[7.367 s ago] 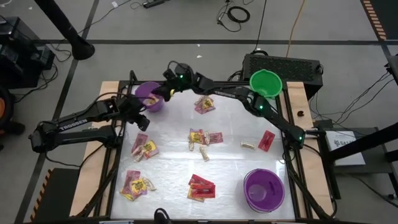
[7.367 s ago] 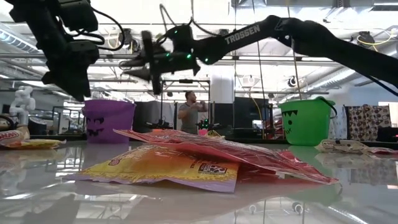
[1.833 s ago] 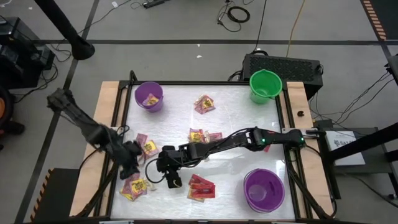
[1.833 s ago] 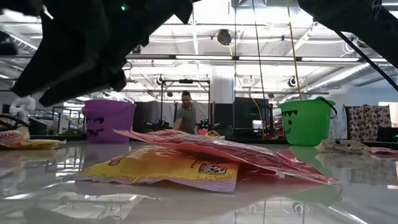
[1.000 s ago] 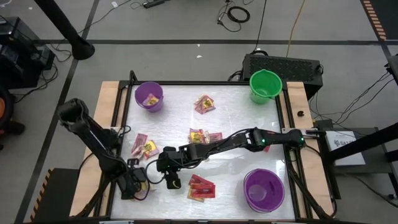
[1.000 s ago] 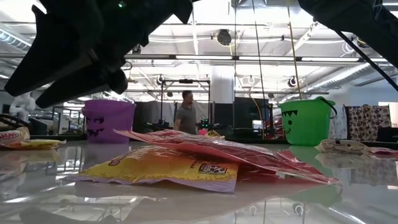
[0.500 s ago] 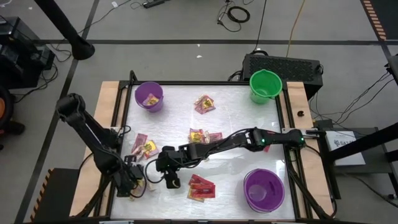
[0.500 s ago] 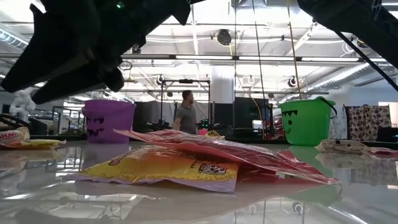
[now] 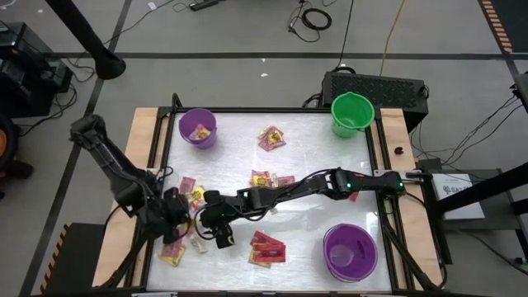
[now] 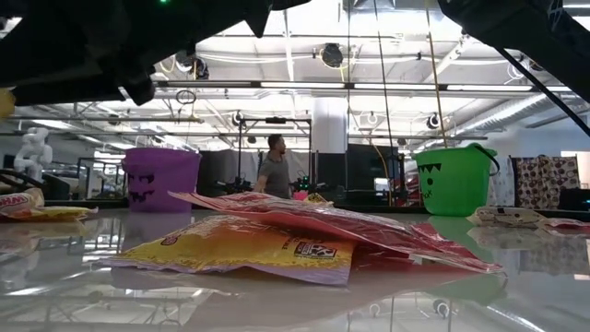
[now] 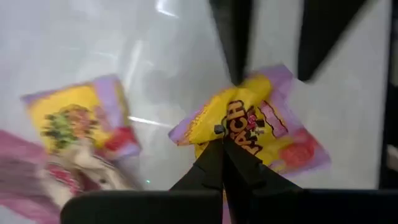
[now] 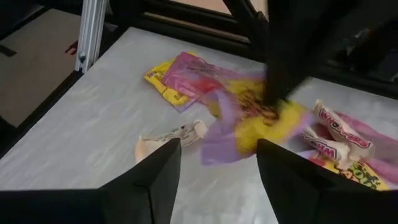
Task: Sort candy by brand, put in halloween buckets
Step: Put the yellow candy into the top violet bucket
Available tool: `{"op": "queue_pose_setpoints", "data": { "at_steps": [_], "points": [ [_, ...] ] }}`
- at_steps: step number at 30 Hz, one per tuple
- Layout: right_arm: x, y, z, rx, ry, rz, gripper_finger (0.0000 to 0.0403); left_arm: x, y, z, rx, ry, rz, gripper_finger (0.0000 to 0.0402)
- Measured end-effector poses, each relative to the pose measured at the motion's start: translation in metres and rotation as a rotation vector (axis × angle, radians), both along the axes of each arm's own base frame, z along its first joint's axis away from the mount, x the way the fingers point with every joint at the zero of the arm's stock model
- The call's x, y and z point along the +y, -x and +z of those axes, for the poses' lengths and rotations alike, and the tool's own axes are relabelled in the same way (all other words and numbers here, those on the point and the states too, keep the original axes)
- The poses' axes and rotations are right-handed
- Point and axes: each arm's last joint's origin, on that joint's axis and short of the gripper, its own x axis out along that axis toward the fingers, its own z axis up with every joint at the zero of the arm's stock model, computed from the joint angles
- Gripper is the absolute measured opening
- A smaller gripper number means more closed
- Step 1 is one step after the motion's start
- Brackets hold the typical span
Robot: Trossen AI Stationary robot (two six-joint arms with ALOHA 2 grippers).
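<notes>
White tabletop (image 9: pixel 313 165), lower left: yellow-and-purple crinkly candy packet (image 11: pixel 249 127) is pinched in left gripper (image 9: pixel 175 216); right gripper (image 9: pixel 213 228) is held wide beside it.

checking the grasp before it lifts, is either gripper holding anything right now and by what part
The left gripper is shut on a yellow and purple candy packet, pinching its edge near one corner. The right gripper is open beside it, holding nothing.

Two dark fingers (image 12: pixel 140 186) of the right gripper (image 12: pixel 219 180) stand well apart. Beyond them the left gripper (image 12: pixel 273 93) grips a blurred yellow-and-purple packet (image 12: pixel 249 124), apparently lifted off the white table (image 12: pixel 74 137). A pink-and-yellow pile (image 12: pixel 186 78) and a tan sweet (image 12: pixel 171 137) lie nearby.
</notes>
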Motion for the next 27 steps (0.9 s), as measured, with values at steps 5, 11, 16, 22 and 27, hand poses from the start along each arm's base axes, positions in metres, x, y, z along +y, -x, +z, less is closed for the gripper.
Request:
{"op": "queue_pose_setpoints", "data": {
  "at_steps": [5,11,16,22,27],
  "points": [
    [-0.001,0.0,0.0,0.004,0.008,-0.022,0.0202,0.005,-0.007,0.001,-0.021,-0.007,0.035,0.0002],
    [-0.002,0.0,-0.001,0.008,0.038,-0.098,0.0177,0.006,-0.008,0.001,-0.022,-0.009,0.038,0.0002],
    [-0.002,0.001,-0.002,0.033,0.005,-0.138,0.0083,0.005,-0.009,0.001,-0.015,0.007,0.026,0.0004],
    [-0.005,0.001,-0.004,0.054,-0.009,-0.157,0.0009,0.005,-0.008,0.001,-0.009,0.012,0.019,0.0053],
    [-0.019,0.007,0.0,0.14,-0.02,-0.197,0.0002,0.005,-0.007,0.002,-0.002,0.028,-0.005,0.012]
  ]
}}
